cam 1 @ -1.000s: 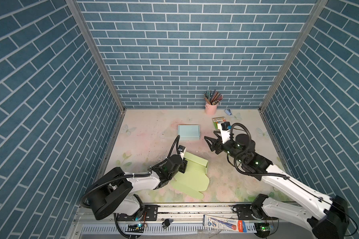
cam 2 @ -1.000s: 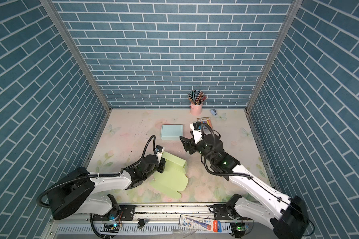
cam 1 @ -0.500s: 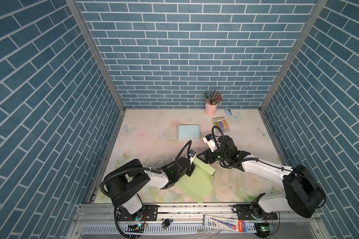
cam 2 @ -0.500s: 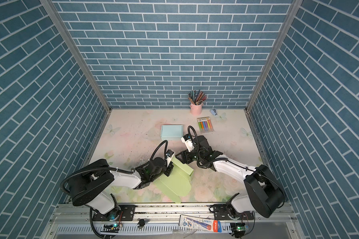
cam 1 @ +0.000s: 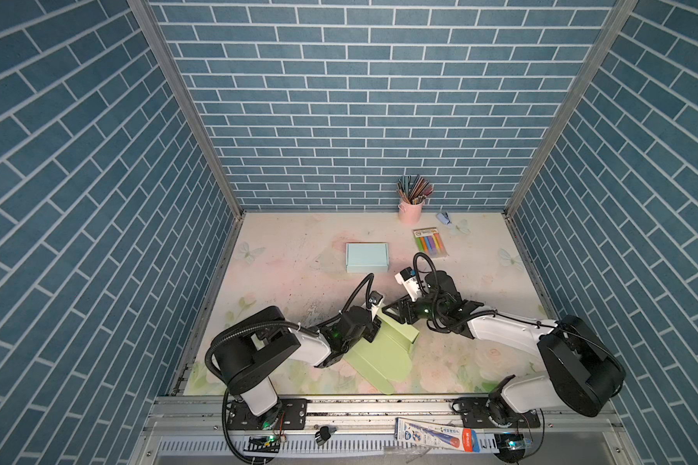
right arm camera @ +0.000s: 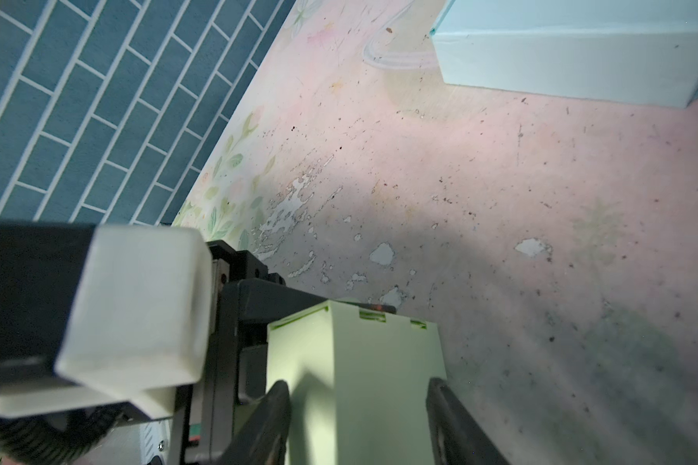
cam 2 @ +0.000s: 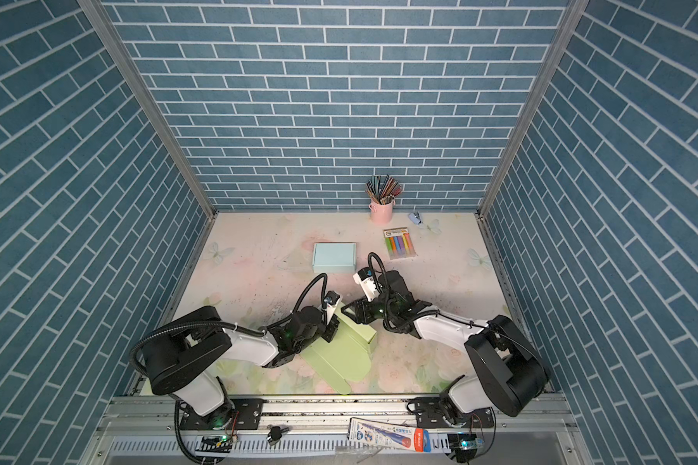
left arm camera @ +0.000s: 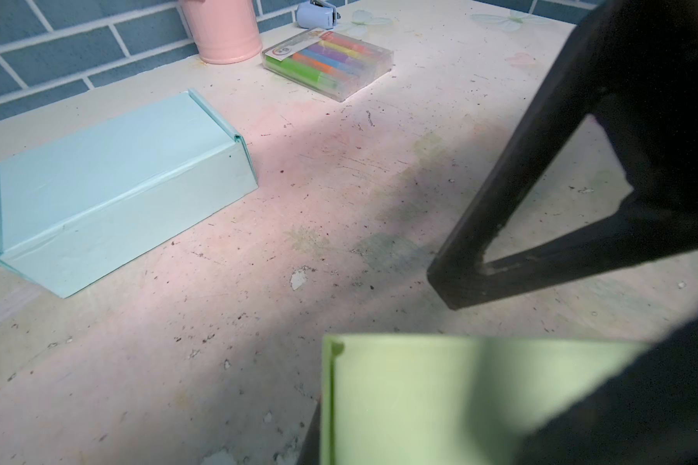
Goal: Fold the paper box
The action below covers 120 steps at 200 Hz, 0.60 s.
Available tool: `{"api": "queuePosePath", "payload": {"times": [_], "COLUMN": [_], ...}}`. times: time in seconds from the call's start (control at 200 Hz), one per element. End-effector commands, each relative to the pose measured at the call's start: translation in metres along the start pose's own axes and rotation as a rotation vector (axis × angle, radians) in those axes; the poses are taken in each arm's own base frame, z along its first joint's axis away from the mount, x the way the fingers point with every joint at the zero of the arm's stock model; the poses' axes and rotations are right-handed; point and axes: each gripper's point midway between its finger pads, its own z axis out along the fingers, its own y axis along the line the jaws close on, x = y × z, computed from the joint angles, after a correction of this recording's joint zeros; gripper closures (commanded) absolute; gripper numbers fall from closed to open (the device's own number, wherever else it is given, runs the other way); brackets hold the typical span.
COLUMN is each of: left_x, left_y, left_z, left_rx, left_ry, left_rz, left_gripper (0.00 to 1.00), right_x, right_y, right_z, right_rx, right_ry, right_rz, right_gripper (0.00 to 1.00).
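Green box (cam 1: 379,358) lies half-folded at the front of the tabletop (cam 1: 299,261). Your left hand (cam 1: 373,328) pinches its raised wall (cam 1: 399,332), likely steadying it. Your right hand (cam 1: 395,316) straddles that wall's end, jaws apart, not yet gripping.

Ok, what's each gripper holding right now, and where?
Left gripper is shut on the green paper box at its left edge. Right gripper straddles the raised wall at its end; contact cannot be told.

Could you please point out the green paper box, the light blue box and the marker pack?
green paper box (cam 1: 379,358): in a top view, flat open panel.
light blue box (cam 1: 366,257): in a top view, its top face.
marker pack (left arm camera: 328,64): in the left wrist view, its clear lid.
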Motion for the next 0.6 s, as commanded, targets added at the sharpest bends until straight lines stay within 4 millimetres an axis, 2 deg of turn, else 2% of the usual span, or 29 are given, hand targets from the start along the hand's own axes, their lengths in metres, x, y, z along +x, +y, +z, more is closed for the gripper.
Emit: {"api": "queuePosePath", "payload": {"times": [0.0, 0.37, 0.595], "left_x": [0.002, 0.005, 0.006], "left_y": [-0.004, -0.006, -0.006], "left_z": [0.002, -0.003, -0.006], "left_rx": [0.007, -0.004, -0.008], "left_ry": [-0.007, -0.013, -0.012], "left_rz": [0.011, 0.009, 0.019], "left_gripper": [0.90, 0.84, 0.84], "right_x": [0.015, 0.003, 0.003], "right_y": [-0.001, 0.003, 0.004], "right_z": [-0.004, -0.021, -0.026], "right_rx": [0.004, 0.046, 0.063], "right_ry": [0.031, -0.022, -0.024], "right_rz": [0.041, 0.013, 0.010], "right_gripper": [0.47, 0.45, 0.45]}}
